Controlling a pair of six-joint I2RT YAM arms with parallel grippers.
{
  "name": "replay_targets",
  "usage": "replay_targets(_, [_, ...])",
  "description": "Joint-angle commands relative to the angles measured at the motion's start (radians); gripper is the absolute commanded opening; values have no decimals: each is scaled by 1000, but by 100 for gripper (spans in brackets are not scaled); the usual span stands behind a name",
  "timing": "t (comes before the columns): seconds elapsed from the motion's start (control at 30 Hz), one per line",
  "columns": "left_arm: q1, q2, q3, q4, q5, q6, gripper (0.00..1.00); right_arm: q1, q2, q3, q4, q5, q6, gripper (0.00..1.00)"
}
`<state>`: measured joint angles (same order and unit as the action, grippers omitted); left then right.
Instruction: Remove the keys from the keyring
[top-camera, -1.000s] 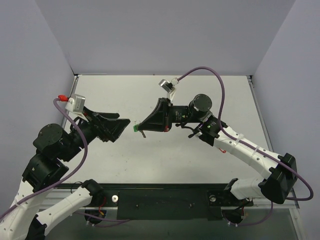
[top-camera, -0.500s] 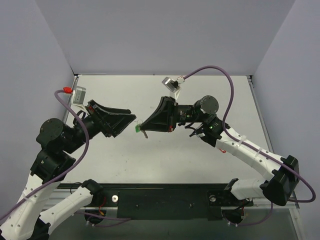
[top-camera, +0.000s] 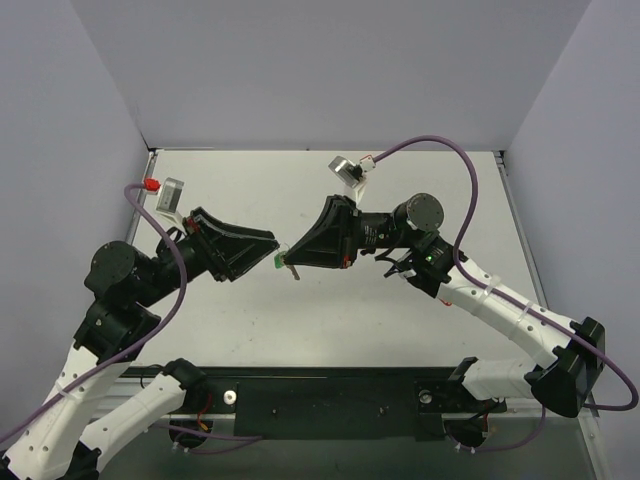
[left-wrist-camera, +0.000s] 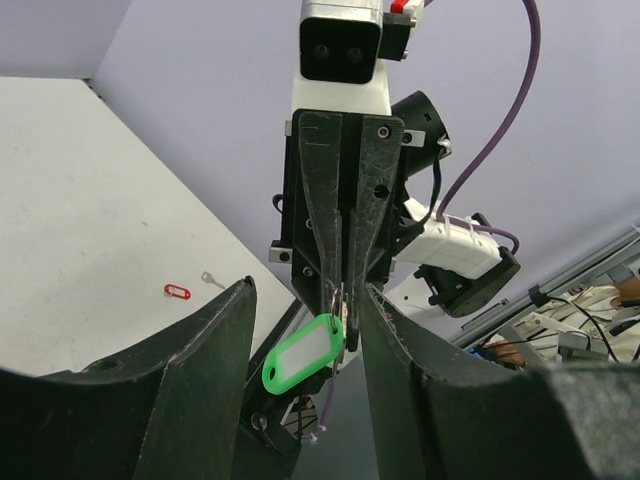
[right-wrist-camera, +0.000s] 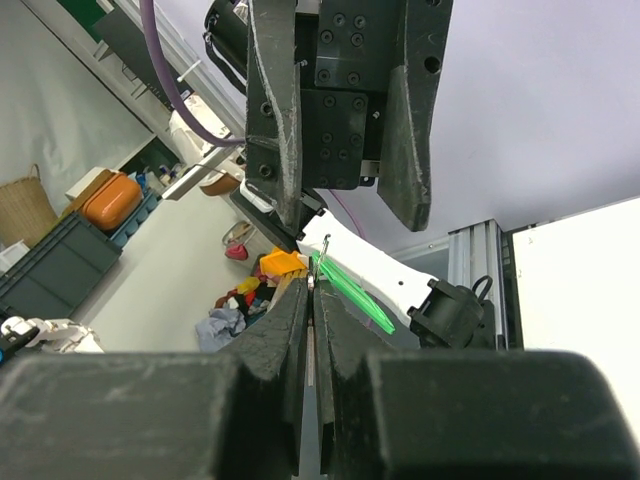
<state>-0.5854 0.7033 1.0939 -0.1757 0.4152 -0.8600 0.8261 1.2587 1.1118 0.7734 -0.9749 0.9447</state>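
Observation:
The green fob of the keyring (left-wrist-camera: 303, 352) hangs in mid-air from the tips of my right gripper (left-wrist-camera: 338, 296). It also shows in the top view (top-camera: 279, 260) and edge-on in the right wrist view (right-wrist-camera: 352, 291). My right gripper (top-camera: 288, 257) (right-wrist-camera: 312, 285) is shut on the keyring, its thin silver key (right-wrist-camera: 313, 345) hanging loose, with a small wire ring (right-wrist-camera: 321, 272) sticking out at the tips. My left gripper (top-camera: 271, 251) (left-wrist-camera: 305, 300) is open, its fingers (left-wrist-camera: 205, 385) on either side of the fob without touching it.
A red oval outline piece (left-wrist-camera: 177, 291) and a small loose silver key (left-wrist-camera: 212, 280) lie on the white table (top-camera: 240, 190). Both arms are raised above the table (left-wrist-camera: 70, 200), their tips meeting over its middle. Grey walls enclose the back and sides.
My left gripper has moved right and up toward the right gripper, so its open fingers now flank the fob. The right gripper with the fob has shifted slightly right.

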Motion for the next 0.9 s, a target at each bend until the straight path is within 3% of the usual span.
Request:
replay_targets(0.0, [6, -16, -29, 122, 45, -42, 55, 5, -41, 0, 56, -1, -30, 0])
replay_targets(0.23, [6, -1, -46, 160, 59, -59, 52, 2, -44, -3, 18, 1, -64, 0])
replay_targets(0.6, [6, 2, -68, 195, 83, -73, 37, 1, -36, -4, 26, 7, -64, 0])
replay_targets(0.87, [4, -5, -75, 200, 79, -80, 36, 1, -35, -7, 24, 10, -66, 0])
